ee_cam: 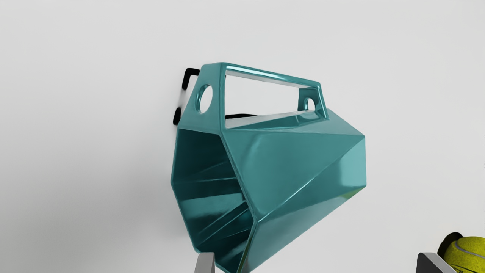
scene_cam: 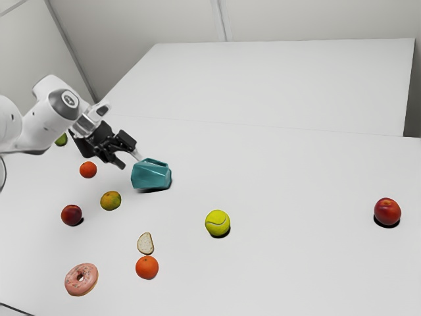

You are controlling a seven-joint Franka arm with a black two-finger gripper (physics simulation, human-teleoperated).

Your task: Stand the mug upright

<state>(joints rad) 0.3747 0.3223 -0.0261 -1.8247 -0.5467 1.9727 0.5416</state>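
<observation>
Mug (ee_cam: 288, 163) lies on side, just ahead of fingers (ee_cam: 205, 262), mouth by one finger, base toward other. Fingers stand wide, holding nothing. Possible trouble: finger near mouth catches rim while closing, so mug slides or rolls on its facets. Grip too close to mouth may let base swing (only my guess), and mug drops back on side. Badge (scene_cam: 70, 100) on arm (scene_cam: 46, 122): too small for reading. Ball (ee_cam: 468, 250) beyond other finger: dark marks, cut off, unreadable.

The place looked like a plain lab, with pale walls (scene_cam: 145, 20), a white table (scene_cam: 296, 263) and a Franka robot arm (scene_cam: 47, 123).
</observation>
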